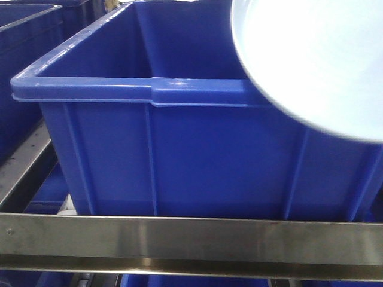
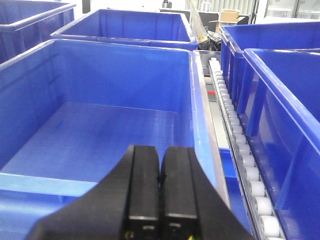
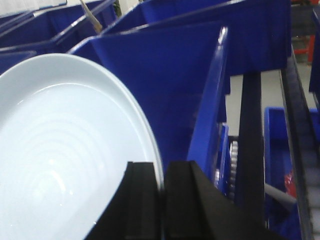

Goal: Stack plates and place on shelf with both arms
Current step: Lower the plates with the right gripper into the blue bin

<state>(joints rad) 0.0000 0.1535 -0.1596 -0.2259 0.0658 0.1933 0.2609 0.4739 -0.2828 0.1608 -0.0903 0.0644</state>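
Note:
A large glossy white plate hangs tilted at the upper right of the front view, over the rim of a blue crate. In the right wrist view my right gripper is shut on the rim of that plate, which fills the left of the frame. My left gripper is shut and empty, held above the near rim of an empty blue crate. I cannot tell whether a second plate lies under the held one. A brushed steel shelf rail crosses the bottom of the front view.
Several blue plastic crates stand in rows on the rack, with a white roller track between them. More crates and a dark upright bar show behind the plate. Boxes and clutter lie far back.

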